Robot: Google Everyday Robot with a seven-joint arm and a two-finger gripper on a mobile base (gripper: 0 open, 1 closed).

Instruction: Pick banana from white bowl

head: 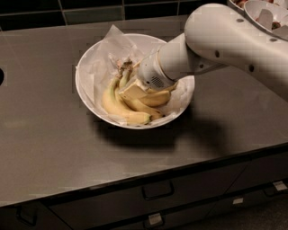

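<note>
So the white bowl point(78, 85) sits on the dark desk point(45, 139), toward the back and about in the middle from left to right. It's lined with crumpled white paper point(111, 39) that pokes up past the rim at the back left.

The banana point(118, 107) bunch is inside the bowl, lying on the paper in the front half. The fruits curve down toward the near rim and the stem end points up toward the middle of the bowl. They're mostly yellow and go a little green up near the stem.

The arm point(225, 38) comes in from the upper right, fat and white, and angles down over the bowl's right rim. The gripper point(132, 91) is down inside the bowl, right on top of the bunch near the stem end. One pale tan piece of it lies flat across the upper bananas, touching them. The wrist blocks most of the rest, so honestly I can't tell if the jaws are apart or clamped on the fruit.

There's another bowl point(270, 13) at the top right corner behind the arm, with some food in it that I can't make out. Drawers point(157, 191) with dark handles run along the front below the desk.
</note>
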